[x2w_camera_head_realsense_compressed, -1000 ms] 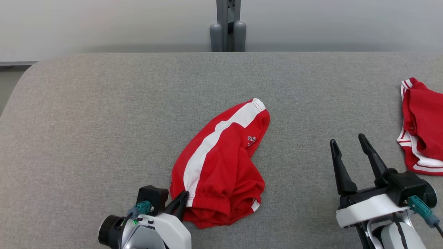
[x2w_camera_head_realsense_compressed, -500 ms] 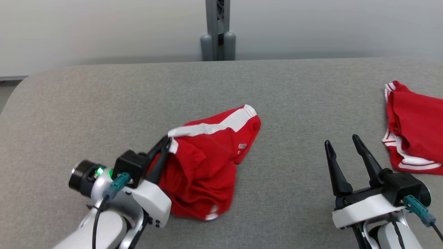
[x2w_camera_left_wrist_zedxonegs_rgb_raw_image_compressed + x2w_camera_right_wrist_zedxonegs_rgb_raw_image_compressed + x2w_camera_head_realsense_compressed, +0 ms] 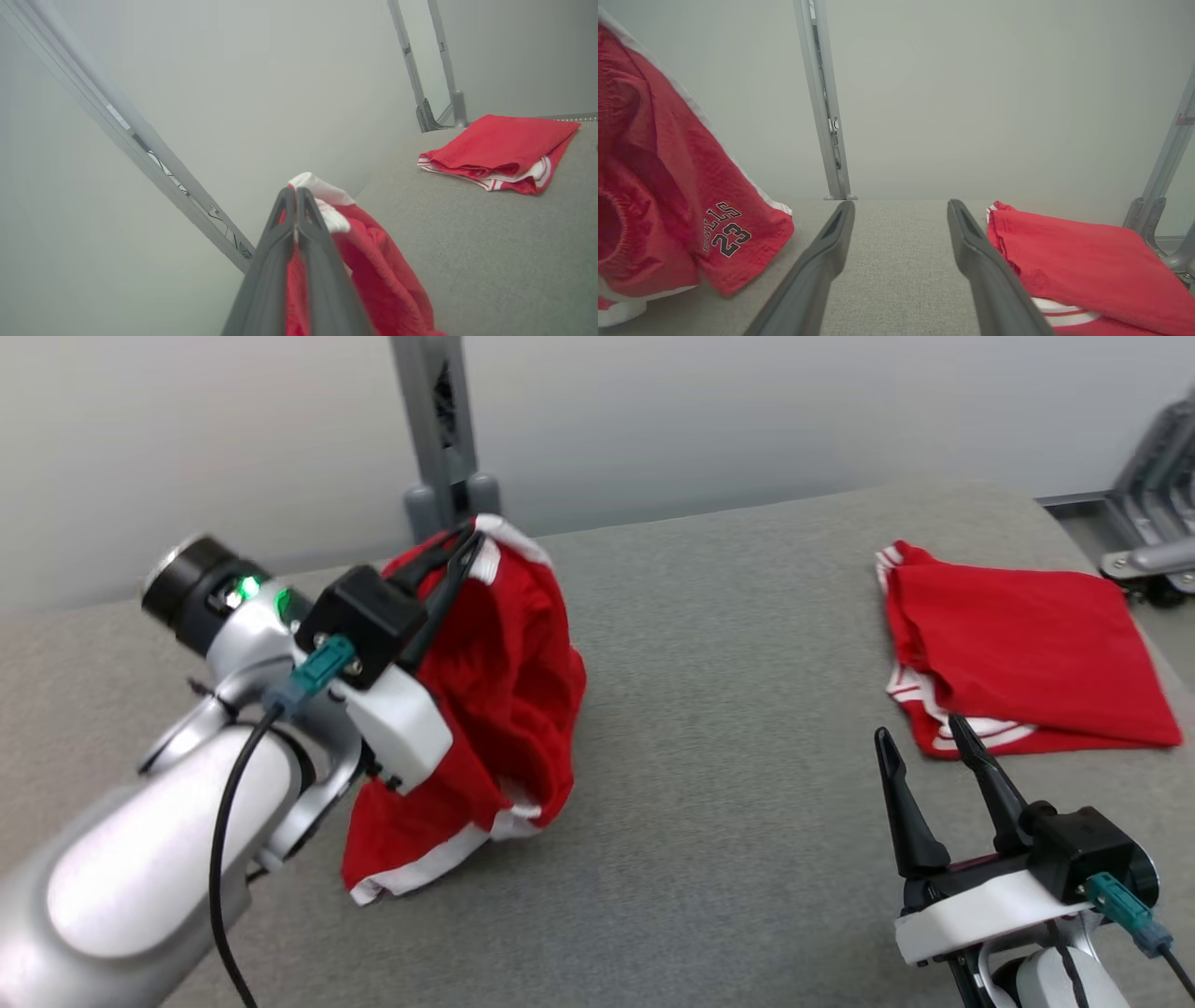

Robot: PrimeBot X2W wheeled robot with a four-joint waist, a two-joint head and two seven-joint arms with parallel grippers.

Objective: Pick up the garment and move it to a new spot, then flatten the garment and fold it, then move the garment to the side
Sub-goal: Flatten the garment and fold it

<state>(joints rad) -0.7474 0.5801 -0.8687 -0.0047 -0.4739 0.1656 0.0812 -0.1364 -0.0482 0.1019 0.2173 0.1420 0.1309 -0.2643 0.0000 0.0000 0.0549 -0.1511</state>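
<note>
Step 1: left gripper (image 3: 471, 538) clamps red white-trimmed fabric shorts (image 3: 518, 681) over grey cloth worktop (image 3: 728, 663); right gripper (image 3: 918, 728) agape. Nxt: relocate, lay down.

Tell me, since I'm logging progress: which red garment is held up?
The left garment, hanging from the shut left hand; the other garment lies flat on the table.
</note>
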